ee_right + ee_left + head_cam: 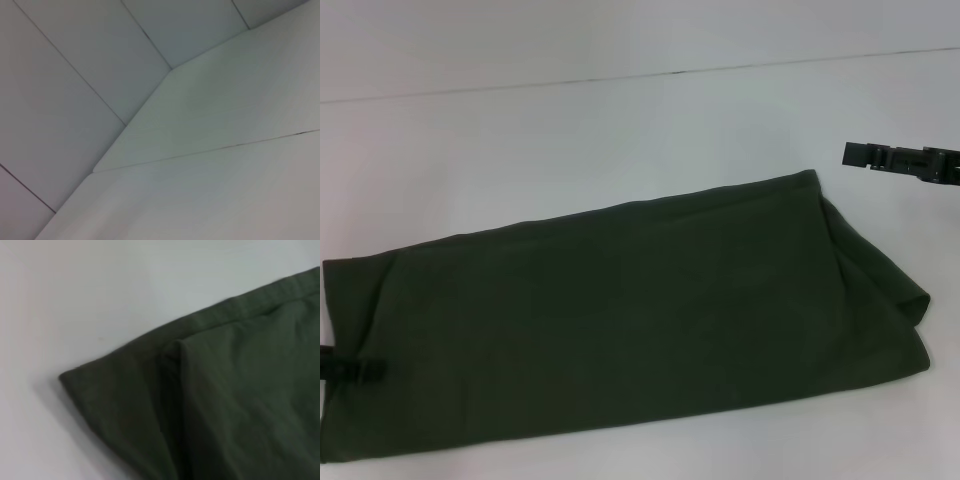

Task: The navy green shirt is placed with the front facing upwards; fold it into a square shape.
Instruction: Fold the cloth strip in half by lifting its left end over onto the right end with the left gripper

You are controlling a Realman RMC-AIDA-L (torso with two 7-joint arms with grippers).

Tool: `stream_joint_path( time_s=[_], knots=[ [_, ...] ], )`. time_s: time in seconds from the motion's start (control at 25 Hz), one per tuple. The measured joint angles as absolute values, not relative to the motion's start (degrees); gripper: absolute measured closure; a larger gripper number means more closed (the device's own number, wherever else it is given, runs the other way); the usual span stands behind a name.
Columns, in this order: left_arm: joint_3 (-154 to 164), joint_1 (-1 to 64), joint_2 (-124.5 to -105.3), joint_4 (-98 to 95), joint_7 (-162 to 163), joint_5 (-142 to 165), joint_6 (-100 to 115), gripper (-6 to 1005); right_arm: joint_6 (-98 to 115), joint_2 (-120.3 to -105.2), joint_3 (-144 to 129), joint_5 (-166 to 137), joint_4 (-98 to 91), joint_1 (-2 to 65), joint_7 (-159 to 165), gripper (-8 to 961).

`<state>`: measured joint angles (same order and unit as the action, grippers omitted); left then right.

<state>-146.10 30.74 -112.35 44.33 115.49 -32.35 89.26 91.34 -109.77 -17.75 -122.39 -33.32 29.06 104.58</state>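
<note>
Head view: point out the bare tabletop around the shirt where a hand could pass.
Bare table runs broadly behind the shirt, below the right gripper. A smaller patch lies in front of the shirt's right end. The left side is crowded: cloth reaches the edge, with the left gripper on it.

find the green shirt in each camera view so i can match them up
Head view: the navy green shirt lies folded into a long band across the white table.
Left wrist view: a layered corner of the shirt fills one side.
Right wrist view: not in it; only white surface.
Shared landmark: the white table.
</note>
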Motion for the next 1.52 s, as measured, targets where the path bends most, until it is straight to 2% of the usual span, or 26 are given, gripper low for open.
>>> stream_joint_path(
  time_s=[0.4,1.16,1.24,1.52],
  knots=[
    [-145.6,32.0,-113.58,44.3,115.4,-32.9,89.2,111,91.3,-109.63,-17.8,-122.3,-33.3,29.0,104.6,96],
    [-146.5,32.2,-113.64,45.1,118.0,-32.7,88.0,158,90.8,-109.58,-17.7,-122.4,-33.3,29.1,104.6,96],
    [-146.7,32.2,-113.3,45.1,118.7,-32.7,87.3,183,90.8,-109.59,-17.7,-122.4,-33.3,29.1,104.6,97],
    [-146.5,32.1,-113.54,45.1,118.9,-32.4,86.6,443,90.8,-109.51,-17.7,-122.3,-33.3,28.9,104.6,98]
  ],
)
